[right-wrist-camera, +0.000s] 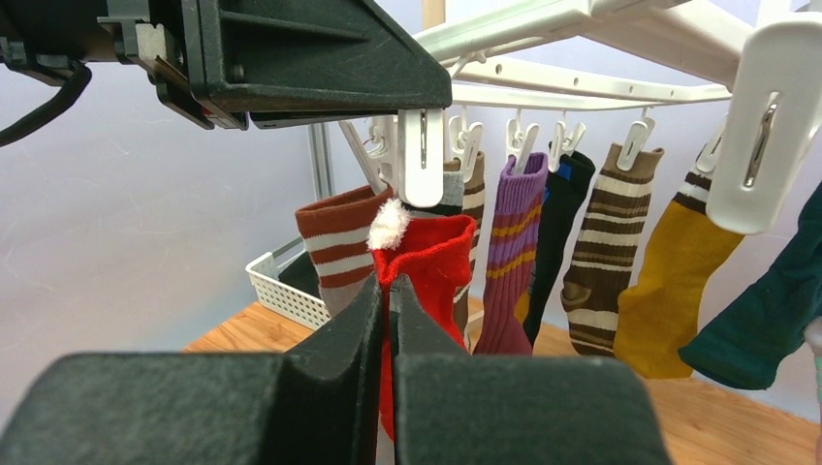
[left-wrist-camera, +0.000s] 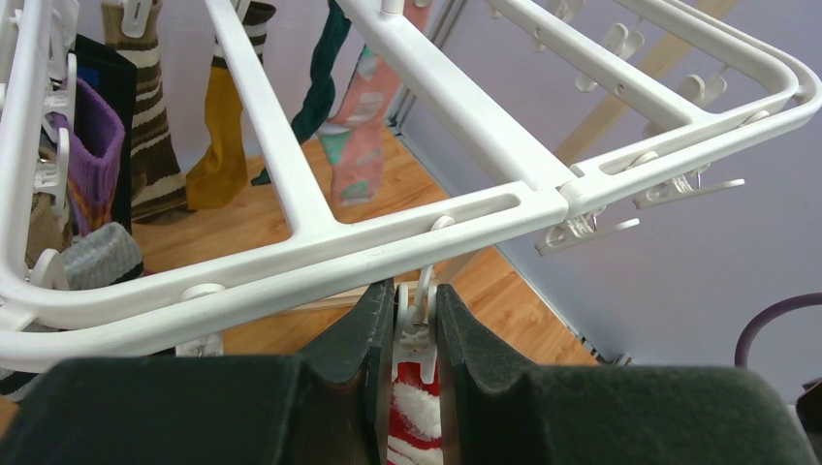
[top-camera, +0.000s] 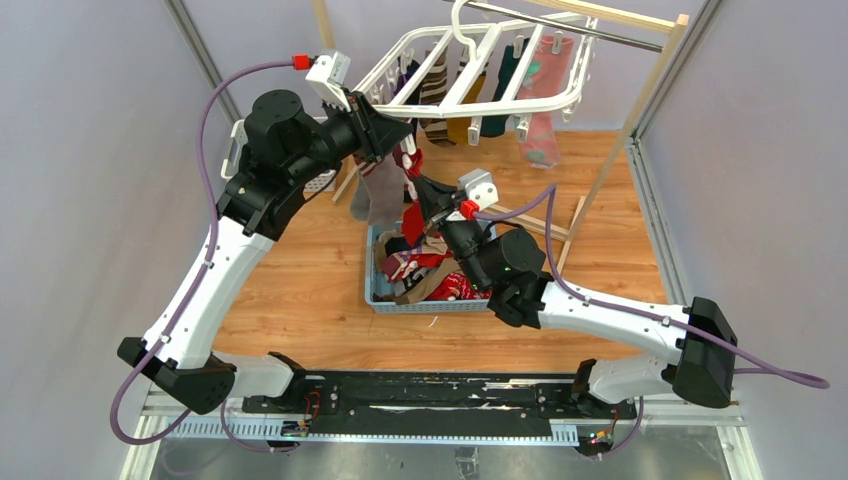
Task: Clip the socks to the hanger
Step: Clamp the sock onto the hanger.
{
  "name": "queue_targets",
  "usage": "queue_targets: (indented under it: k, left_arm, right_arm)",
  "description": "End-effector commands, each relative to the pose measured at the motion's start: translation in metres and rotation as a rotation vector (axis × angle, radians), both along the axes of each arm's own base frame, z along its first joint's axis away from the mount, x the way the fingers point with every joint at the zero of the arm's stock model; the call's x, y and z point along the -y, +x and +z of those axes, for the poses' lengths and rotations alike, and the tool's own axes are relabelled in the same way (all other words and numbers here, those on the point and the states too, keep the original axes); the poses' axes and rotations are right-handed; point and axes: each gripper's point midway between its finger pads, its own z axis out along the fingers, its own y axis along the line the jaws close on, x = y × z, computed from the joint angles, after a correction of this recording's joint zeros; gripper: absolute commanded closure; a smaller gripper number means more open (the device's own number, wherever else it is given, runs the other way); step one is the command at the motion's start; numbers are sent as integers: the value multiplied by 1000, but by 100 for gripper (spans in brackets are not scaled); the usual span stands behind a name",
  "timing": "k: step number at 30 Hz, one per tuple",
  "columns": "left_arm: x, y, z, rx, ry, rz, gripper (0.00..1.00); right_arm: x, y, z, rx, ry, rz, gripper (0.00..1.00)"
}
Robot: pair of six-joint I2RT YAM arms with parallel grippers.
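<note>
Left gripper (left-wrist-camera: 415,334): we have its fingers closed on a white clip (left-wrist-camera: 419,329) that dangles from the near bar of the hanger (left-wrist-camera: 291,257); squeezing the clip's upper tabs is presumably what opens its mouth for the cuff.
Right gripper (right-wrist-camera: 390,305): our fingers are pressed together on the red sock (right-wrist-camera: 431,266), pinching the fabric just below its cuff so that the white-tufted top edge stands free, at 12 o'clock from the fingers and right under the clip.
Red sock in the overhead view: it hangs between the two grippers (top-camera: 412,190), at about 12 o'clock from the blue basket (top-camera: 385,300).
Hanger: it hangs by its hook from the metal rail (top-camera: 560,22) of the wooden rack, at 12 o'clock on the table, high enough that clipped socks dangle freely.
Socks already hung: purple (right-wrist-camera: 514,252), brown-striped (right-wrist-camera: 596,242), mustard (right-wrist-camera: 669,291), teal (right-wrist-camera: 766,320) and others run along the far clips, toward 1 o'clock from the red one.
Socks waiting: a mixed heap (top-camera: 430,270) lies in the blue basket at table centre, within easy reach of our right arm.
Step in hand: we judge the cuff is being fed into the held clip; whether the clip grips it yet, we cannot tell.
Risk: the cuff may slip out if the clip shuts short of the fabric.
</note>
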Motion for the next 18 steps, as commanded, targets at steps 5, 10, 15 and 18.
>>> queue_targets:
  k: [5, 10, 15, 18]
  left_arm:
    - [-1, -10, -2, -11, 11, -19, 100]
    - [-1, -11, -2, -12, 9, -20, 100]
    - [-1, -11, -1, -10, 9, -19, 100]
    - [-1, -11, -1, -8, 7, -20, 100]
  right_arm:
    - [1, -6, 30, 58, 36, 2, 100]
    - [-4, -6, 35, 73, 26, 6, 100]
    - [-7, -5, 40, 85, 19, 8, 100]
    - [-9, -4, 41, 88, 15, 11, 100]
